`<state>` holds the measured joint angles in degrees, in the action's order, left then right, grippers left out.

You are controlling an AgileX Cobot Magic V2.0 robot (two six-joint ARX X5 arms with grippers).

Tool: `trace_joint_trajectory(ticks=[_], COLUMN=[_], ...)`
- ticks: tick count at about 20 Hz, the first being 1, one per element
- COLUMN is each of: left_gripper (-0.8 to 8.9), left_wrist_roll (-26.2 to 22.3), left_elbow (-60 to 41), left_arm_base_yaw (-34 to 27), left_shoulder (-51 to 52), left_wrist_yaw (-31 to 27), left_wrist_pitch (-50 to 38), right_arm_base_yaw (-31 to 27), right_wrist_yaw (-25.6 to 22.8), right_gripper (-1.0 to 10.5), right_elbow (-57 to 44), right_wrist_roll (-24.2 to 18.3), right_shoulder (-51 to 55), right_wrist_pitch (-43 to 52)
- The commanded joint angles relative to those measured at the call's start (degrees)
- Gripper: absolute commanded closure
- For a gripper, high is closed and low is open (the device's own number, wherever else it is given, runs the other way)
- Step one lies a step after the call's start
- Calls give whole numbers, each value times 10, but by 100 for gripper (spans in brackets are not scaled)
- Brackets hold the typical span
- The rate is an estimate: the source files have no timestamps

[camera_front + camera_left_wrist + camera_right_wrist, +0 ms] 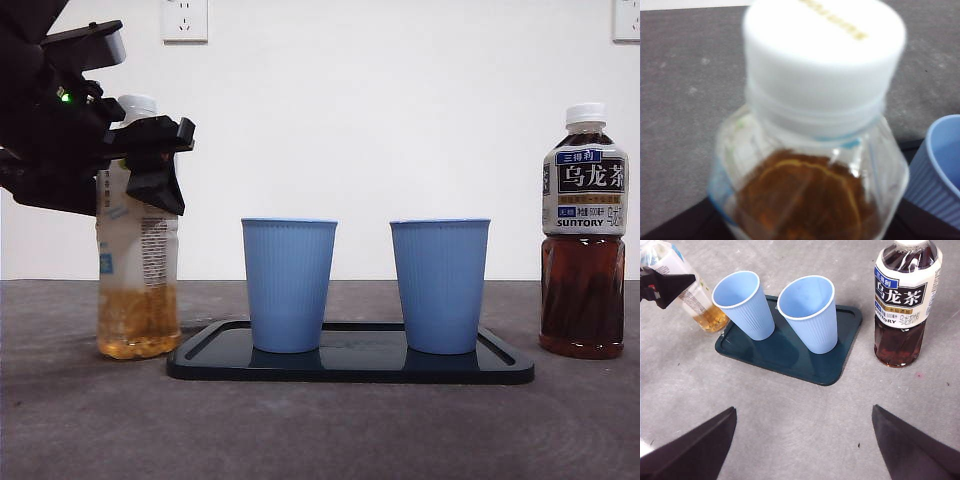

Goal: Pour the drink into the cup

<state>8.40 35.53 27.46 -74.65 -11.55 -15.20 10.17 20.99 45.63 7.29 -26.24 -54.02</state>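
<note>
I have the left gripper (pixel 150 160) at the shoulder of the pale-labelled drink bottle (pixel 137 290), just under its white cap (pixel 824 55), high enough, I judge, to tip it toward the nearer blue cup (pixel 288 285) on the dark tray (pixel 350 368); whether those fingers have closed on it I cannot tell. My right gripper (pixel 802 440) waits wide apart and empty, with the second blue cup (pixel 808 315) ahead of its fingers and the Suntory oolong tea bottle (pixel 903 305), label reading "SUNTORY" with Chinese characters, standing capped beside the tray.
</note>
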Motion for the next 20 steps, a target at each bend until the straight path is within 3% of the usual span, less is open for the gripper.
trace_joint_trajectory(ticks=[1,3,12,17,20], left_gripper=[410,341,341,343,345], left_wrist_roll=[2,2,1,17,17], left_elbow=[11,13,16,75,122], left_arm_base_yaw=[1,1,12,43,61], left_shoulder=[2,14,161,282,331], left_wrist_yaw=[0,0,0,3,47], left_wrist_pitch=[-19,-6,127,336,436], right_arm_base_yaw=[2,2,2,2,2], right_wrist_yaw=[0,0,0,13,47], right_gripper=[515,515,515,515,515], right_elbow=[9,9,9,9,9], right_wrist_roll=[-9,-9,-18,-23,-33], right_shoulder=[-2,-2,-2,-2,-2], right_wrist_pitch=[4,4,4,16,28])
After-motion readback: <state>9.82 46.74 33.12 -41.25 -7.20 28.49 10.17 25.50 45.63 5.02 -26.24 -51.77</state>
